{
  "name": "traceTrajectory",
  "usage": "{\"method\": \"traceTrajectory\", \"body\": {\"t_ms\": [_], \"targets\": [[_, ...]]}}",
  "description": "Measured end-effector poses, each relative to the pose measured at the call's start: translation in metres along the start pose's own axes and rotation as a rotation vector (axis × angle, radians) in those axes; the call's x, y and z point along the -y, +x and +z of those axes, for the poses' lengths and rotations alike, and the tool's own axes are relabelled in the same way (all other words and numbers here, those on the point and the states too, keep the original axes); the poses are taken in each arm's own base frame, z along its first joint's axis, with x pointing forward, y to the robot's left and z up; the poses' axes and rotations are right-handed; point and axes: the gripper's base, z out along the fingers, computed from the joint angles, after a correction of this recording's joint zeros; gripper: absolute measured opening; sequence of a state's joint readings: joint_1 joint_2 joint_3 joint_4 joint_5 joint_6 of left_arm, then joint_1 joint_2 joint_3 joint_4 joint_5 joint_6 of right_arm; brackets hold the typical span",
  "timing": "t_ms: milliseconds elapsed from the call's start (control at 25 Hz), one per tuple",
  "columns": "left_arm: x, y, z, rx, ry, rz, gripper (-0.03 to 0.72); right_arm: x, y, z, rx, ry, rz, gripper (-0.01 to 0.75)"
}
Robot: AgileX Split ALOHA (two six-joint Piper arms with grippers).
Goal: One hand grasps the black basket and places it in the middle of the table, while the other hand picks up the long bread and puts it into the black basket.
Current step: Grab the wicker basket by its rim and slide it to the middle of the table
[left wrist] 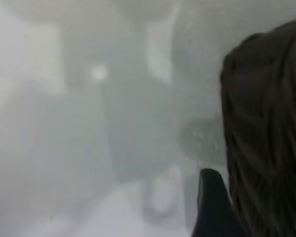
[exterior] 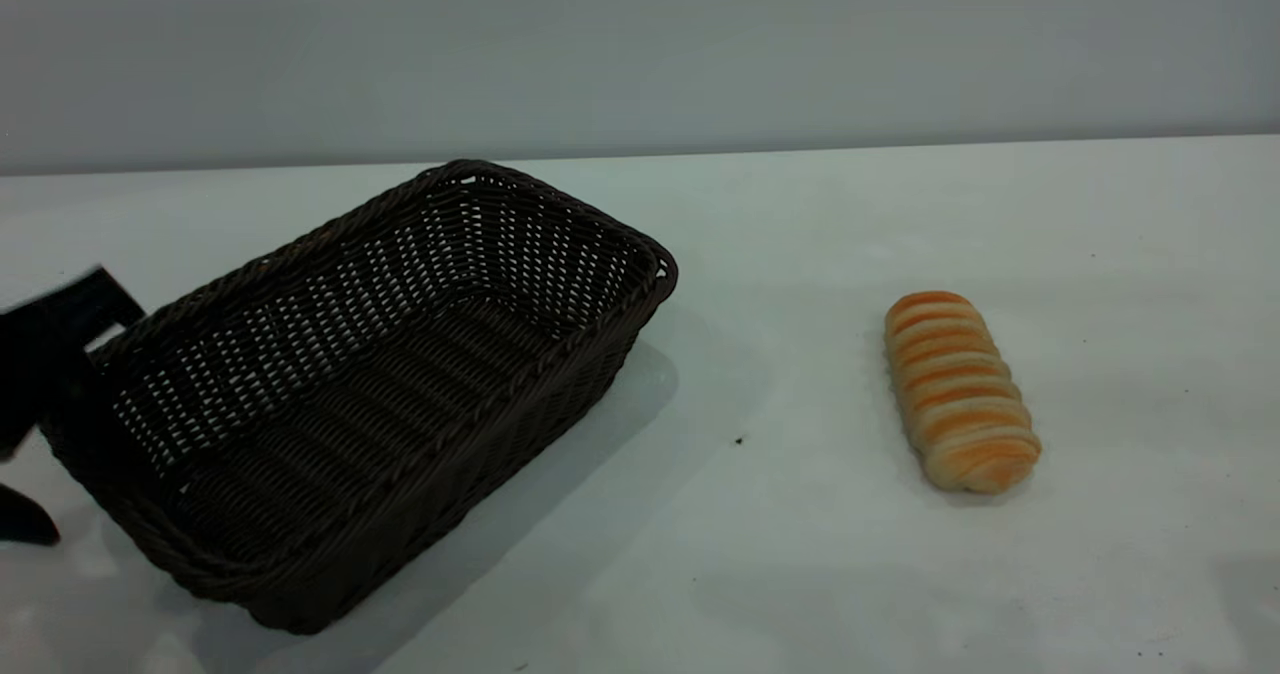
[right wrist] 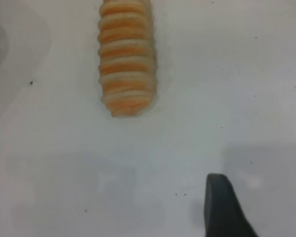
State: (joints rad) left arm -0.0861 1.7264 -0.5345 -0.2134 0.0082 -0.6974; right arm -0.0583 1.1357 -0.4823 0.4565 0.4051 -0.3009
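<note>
The left pincer [exterior: 40, 394] sits at the left edge of the exterior view, its dark fingers spread apart on either side of the basket's [exterior: 390, 374] near-left corner — one finger [exterior: 75, 304] above the rim, another [exterior: 22, 519] low by the tabletop [exterior: 780, 554]. Whether they press the wicker cannot be told. In the left wrist view a black fingertip [left wrist: 212, 207] stands just beside the dark woven wall [left wrist: 266, 133]. The basket lies on the left part of the tabletop, turned at an angle, its far end seemingly tipped up with a shadow beneath. The right pincer [right wrist: 259, 210] shows only in its own wrist view, fingers apart and holding nothing — hovering over bare tabletop near one end of the bread [right wrist: 127, 59]. The bread [exterior: 960, 391] lies flat on the right side, well apart from the basket.
</note>
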Motion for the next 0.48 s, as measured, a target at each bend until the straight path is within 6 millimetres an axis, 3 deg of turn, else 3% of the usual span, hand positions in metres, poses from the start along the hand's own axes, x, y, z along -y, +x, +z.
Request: {"method": "traceTrajectory", "body": {"t_ms": [320, 400, 480], "targets": [[-0.004, -0.001, 0.029, 0.016, -0.02, -0.003, 0.479, 0.0, 0.0, 0.0, 0.001, -0.004, 0.002, 0.37], [-0.004, -0.001, 0.034, 0.015, -0.025, -0.003, 0.431, 0.0, 0.0, 0.0, 0.002, -0.004, 0.0, 0.37], [-0.004, -0.001, 0.035, 0.016, -0.026, 0.0, 0.314, 0.0, 0.0, 0.0, 0.002, -0.004, -0.001, 0.37]]}}
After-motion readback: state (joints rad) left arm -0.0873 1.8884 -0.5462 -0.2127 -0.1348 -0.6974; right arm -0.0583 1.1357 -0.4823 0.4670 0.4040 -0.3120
